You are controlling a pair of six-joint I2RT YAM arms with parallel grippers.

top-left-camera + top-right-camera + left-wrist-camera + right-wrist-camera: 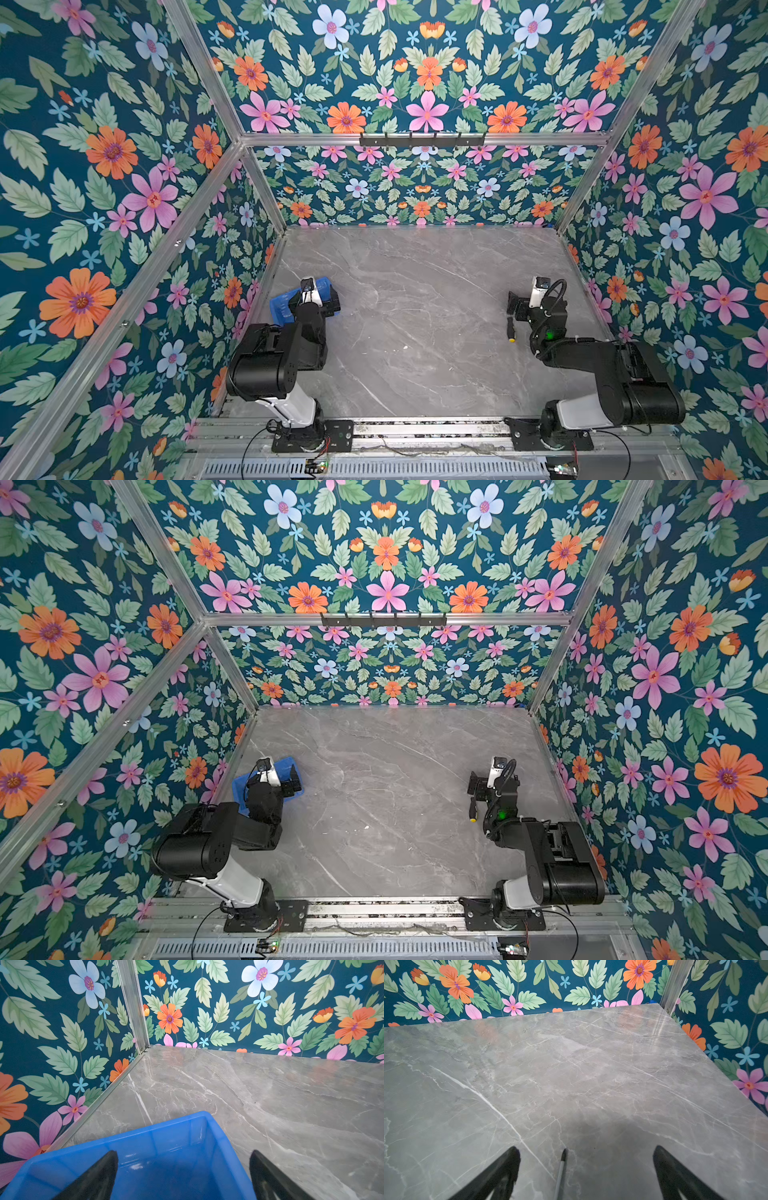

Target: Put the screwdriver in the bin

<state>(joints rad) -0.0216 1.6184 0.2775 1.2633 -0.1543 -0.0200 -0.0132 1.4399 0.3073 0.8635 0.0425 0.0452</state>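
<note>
Nothing was really done yet: the screwdriver [511,329] lay on the table [415,332] at lower right, untouched between the right gripper's [586,1167] wide-apart jaws. The bin [279,305] sat lower left, empty, left gripper [184,1172] spread open too.

Bright, even, diffuse light throughout; no hard shadows. Soft dark patch on the desk [591,1126] ahead of the jaws in the right wrist view. Faint coloured reflections of the floral walls [529,985] along the glossy far edge. Wide-angle bending of straight frame bars [199,62] in both top views. Jaws blurred at close range in both wrist views.
</note>
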